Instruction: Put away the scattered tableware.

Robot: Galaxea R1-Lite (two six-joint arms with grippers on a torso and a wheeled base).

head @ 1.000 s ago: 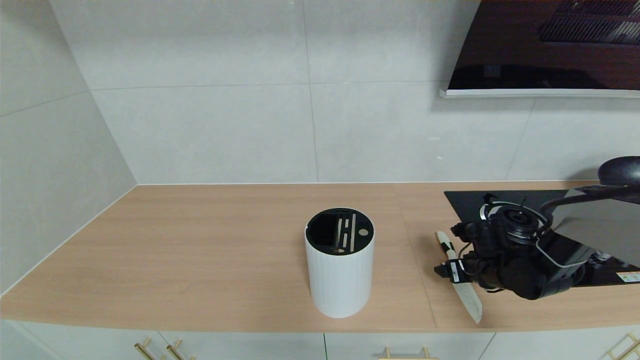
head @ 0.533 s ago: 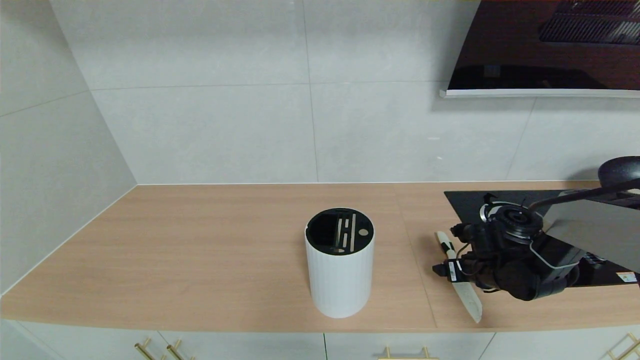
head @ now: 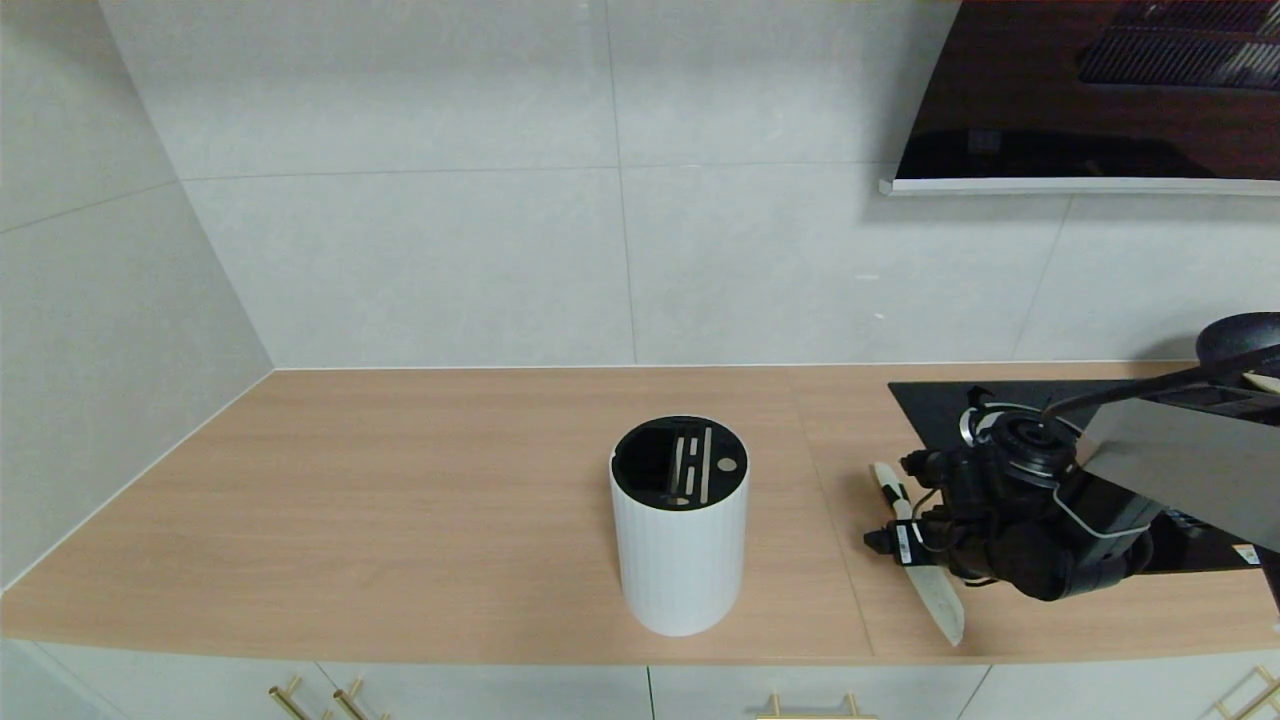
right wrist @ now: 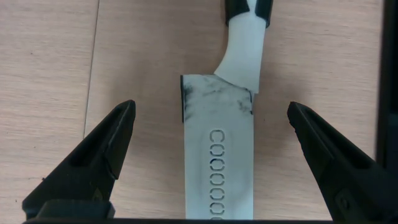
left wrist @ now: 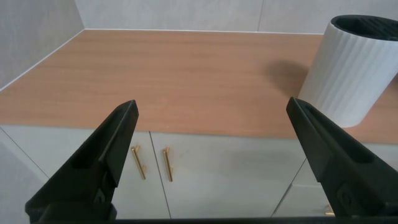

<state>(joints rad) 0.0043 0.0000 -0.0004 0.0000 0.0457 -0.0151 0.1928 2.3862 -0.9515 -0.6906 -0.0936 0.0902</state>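
As the right jaws hang apart, the knife (right wrist: 217,124) lies flat on the table (right wrist: 50,93) between them; the grasp looks in hand, needing descent, closing, then a lift to the knife block (head: 680,540).

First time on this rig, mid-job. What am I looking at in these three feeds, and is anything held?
This is a two-armed robot. The wide picture comes from its head camera, looking down at a wooden counter. The other two come from wrist cameras, one on each arm. On the counter stands a white ribbed holder and lies a knife. The right gripper hangs open over the knife's blade; the left gripper, open too, faces the counter's front edge. Nothing is held.
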